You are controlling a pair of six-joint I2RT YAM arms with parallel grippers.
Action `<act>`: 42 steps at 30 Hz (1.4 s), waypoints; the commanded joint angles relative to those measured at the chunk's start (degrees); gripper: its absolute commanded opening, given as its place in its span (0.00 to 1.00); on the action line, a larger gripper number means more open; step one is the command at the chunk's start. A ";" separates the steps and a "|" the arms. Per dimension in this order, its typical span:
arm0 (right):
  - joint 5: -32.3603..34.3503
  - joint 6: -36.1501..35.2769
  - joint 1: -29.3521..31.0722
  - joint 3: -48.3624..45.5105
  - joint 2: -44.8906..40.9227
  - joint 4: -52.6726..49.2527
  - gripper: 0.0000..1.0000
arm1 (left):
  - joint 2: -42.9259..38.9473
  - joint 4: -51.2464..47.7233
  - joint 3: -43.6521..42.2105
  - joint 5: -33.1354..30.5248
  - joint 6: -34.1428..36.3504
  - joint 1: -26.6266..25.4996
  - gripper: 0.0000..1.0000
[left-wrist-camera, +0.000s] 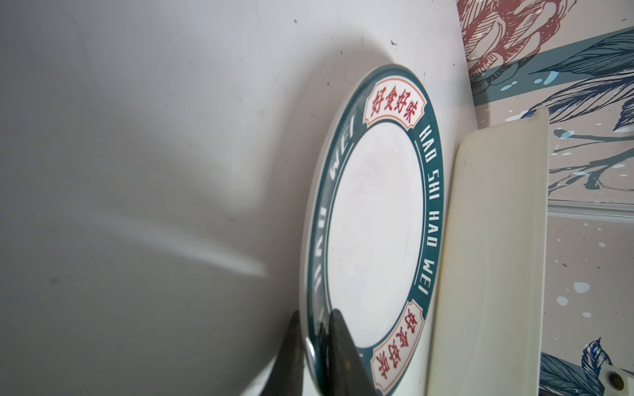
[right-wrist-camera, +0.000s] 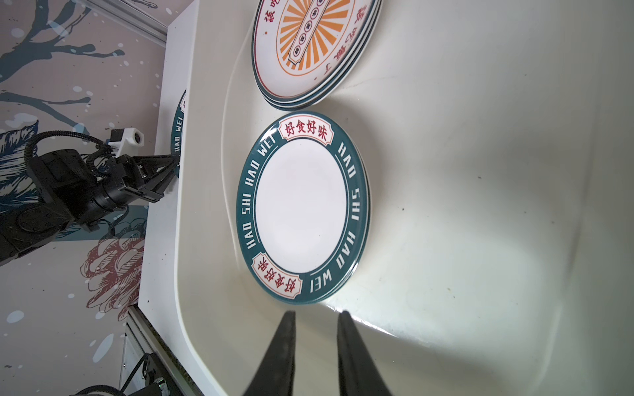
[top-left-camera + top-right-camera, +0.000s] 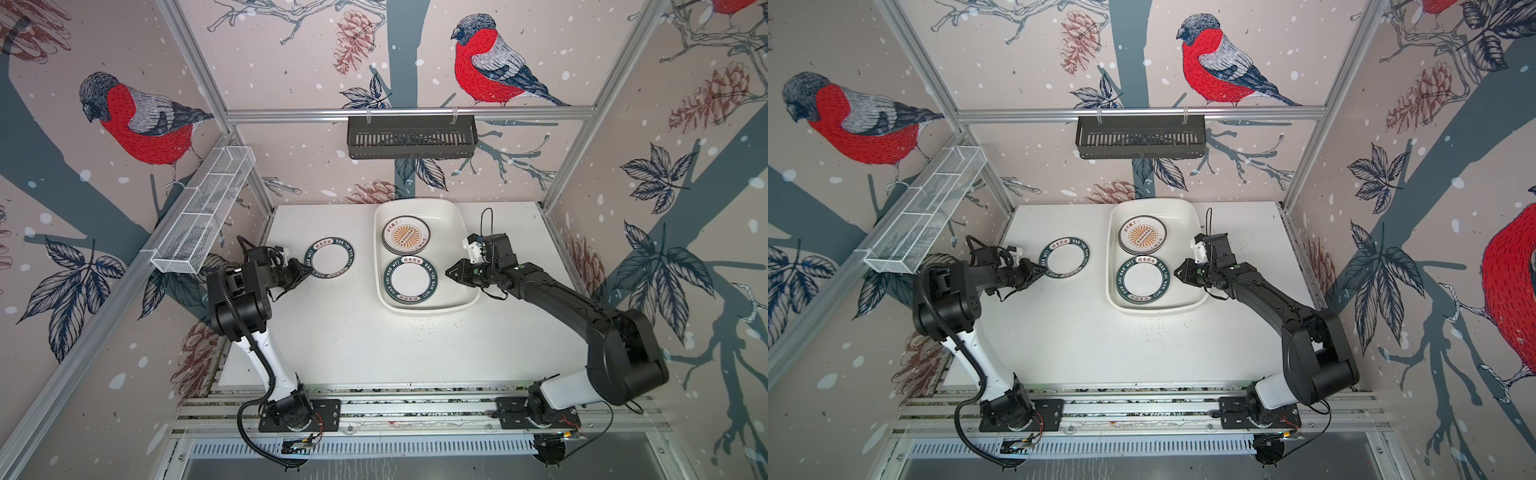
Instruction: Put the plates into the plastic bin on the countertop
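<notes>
A white plate with a dark lettered rim (image 3: 329, 257) (image 3: 1064, 257) (image 1: 374, 223) lies on the countertop (image 3: 353, 332) left of the plastic bin (image 3: 457, 216) (image 3: 1187, 208) (image 1: 497, 240) (image 2: 480, 171). My left gripper (image 3: 304, 271) (image 3: 1039, 272) (image 1: 315, 315) is shut on its near rim, one finger under and one on top. Inside the bin a stack topped by an orange sunburst plate (image 3: 405, 235) (image 3: 1142, 235) (image 2: 308, 44) sits at the back. A lettered plate (image 3: 411, 282) (image 3: 1143, 284) (image 2: 302, 205) lies in front on another. My right gripper (image 3: 449, 272) (image 3: 1177, 272) (image 2: 315, 313) hovers open and empty over the bin's right side.
A black slotted basket (image 3: 411, 137) hangs on the back rail. A white wire-mesh tray (image 3: 203, 212) hangs along the left wall above the left arm. Aluminium rails (image 3: 415, 399) edge the countertop's front, where both arm bases are mounted.
</notes>
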 commanded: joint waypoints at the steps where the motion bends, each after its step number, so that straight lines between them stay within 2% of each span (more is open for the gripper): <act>1: -0.42 0.97 0.07 -0.01 -0.27 0.69 0.24 | 0.05 1.08 0.19 -0.18 0.80 -0.06 0.09; 7: -0.50 0.91 0.20 0.18 -0.18 0.77 0.24 | 0.05 1.27 0.26 0.15 0.57 -0.12 0.06; 9: -0.52 0.80 0.19 0.27 -0.13 0.76 0.24 | 0.05 1.50 0.21 0.50 0.32 -0.10 0.00; 33: -0.50 0.84 0.35 1.81 0.17 0.50 0.24 | -5.52 7.00 -2.46 5.63 -6.94 0.57 0.00; 42: -0.57 0.59 1.08 2.81 0.12 1.02 0.28 | -8.79 7.97 -3.48 7.72 -8.76 0.49 0.00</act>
